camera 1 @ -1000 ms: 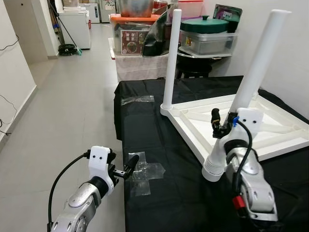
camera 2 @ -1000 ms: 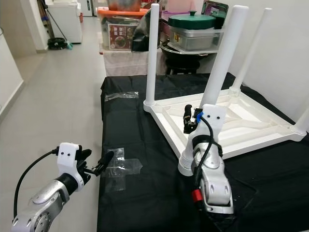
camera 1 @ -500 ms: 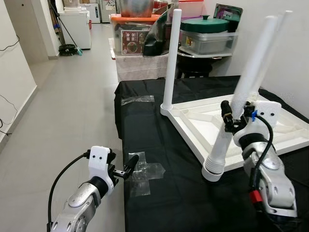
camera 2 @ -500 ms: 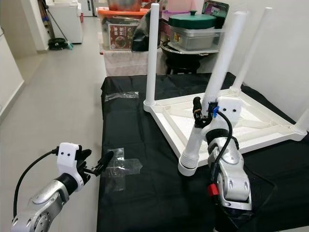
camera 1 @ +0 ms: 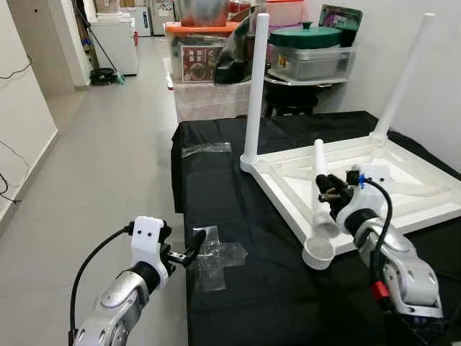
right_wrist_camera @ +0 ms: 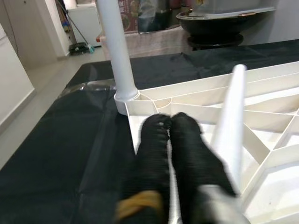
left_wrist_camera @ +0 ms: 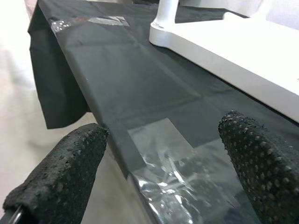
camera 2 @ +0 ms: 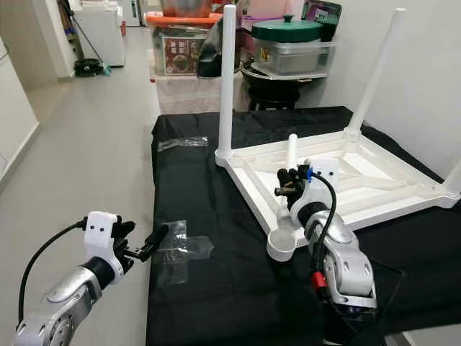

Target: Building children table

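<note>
Now my right gripper (camera 2: 288, 189), fingers pressed together, sits just beside the loose leg (camera 2: 287, 200); left gripper (camera 1: 193, 244) spread wide.

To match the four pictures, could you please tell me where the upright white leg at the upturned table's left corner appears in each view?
Left eye view: upright leg, centre, upper half.
Right eye view: just left of centre.
Left wrist view: its foot, far beyond the fingertips.
Right wrist view: tall, beyond the fingertips.
Shared landmark: clear tape strip beside its foot.

Loose leg (camera 1: 321, 193) across upturned tabletop (camera 1: 403, 189)
</note>
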Motion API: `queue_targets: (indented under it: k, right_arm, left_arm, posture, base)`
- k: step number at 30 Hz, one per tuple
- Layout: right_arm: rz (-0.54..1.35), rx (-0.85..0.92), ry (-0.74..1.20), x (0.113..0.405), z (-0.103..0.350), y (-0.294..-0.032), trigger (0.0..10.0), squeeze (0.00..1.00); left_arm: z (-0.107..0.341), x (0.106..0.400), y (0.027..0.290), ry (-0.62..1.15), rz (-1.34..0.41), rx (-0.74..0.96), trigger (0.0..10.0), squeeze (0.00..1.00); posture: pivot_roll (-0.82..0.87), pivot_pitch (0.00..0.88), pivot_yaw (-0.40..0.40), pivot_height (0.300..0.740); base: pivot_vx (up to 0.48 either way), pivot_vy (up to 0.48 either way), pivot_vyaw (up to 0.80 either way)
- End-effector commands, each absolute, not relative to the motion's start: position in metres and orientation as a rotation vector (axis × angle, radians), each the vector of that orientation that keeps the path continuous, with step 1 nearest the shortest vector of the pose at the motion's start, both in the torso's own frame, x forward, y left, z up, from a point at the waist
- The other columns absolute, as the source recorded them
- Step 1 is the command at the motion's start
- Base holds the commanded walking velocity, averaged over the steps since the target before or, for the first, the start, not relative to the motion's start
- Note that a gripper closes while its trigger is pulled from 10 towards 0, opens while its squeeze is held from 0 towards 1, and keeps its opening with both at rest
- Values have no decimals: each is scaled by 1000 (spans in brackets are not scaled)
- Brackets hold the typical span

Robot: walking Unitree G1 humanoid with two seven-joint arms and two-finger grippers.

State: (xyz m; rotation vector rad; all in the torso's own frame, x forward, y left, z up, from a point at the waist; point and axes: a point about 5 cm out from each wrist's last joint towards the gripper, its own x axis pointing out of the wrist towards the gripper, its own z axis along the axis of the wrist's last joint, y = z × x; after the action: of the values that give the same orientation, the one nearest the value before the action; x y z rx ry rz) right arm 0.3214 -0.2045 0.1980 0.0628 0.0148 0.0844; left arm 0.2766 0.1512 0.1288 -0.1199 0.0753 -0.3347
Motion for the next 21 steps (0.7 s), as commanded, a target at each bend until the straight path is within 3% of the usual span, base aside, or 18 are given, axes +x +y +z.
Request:
queue_targets:
  k: [1, 3, 4, 5, 6, 8, 9, 21]
  right_arm:
    - [82, 62, -13, 324, 203, -200, 0, 0]
    - [75, 71, -19, 327, 206, -194, 0, 0]
    - [70, 60, -6, 328, 204, -190, 4431, 0]
    - [69, 51, 4, 328, 203, -189, 4431, 0]
    - [79, 56, 3, 328, 202, -185, 10000, 0]
    - [86, 63, 1, 327, 202, -183, 10000, 0]
    - [89, 71, -16, 326, 203, -182, 10000, 1000]
    - [97, -182, -179, 322, 215, -180, 10000, 1000]
  left_arm:
    - [127, 278, 158, 87, -313, -109, 10000, 0]
    - [128, 279, 161, 86, -309, -111, 10000, 0]
    - [128, 279, 161, 85, -310, -111, 10000, 0]
    - [128, 279, 161, 84, -310, -111, 10000, 0]
    - [128, 279, 162, 83, -309, -112, 10000, 0]
    - [128, 279, 162, 82, -308, -113, 10000, 0]
    - [128, 279, 161, 82, -310, -113, 10000, 0]
    - [126, 278, 157, 85, -314, -118, 10000, 0]
  posture:
    - [53, 0, -19, 740]
    - [51, 0, -19, 740]
    - [54, 0, -21, 740]
    - [54, 0, -21, 740]
    - [50, 0, -22, 740]
    - [50, 0, -22, 740]
    - [51, 0, -24, 740]
    - [47, 0, -25, 740]
  base:
    - [0, 0, 0]
    - [0, 0, 0]
    - [0, 0, 0]
    - [0, 0, 0]
    - [0, 0, 0]
    - [0, 0, 0]
    - [0, 0, 0]
    - [0, 0, 0]
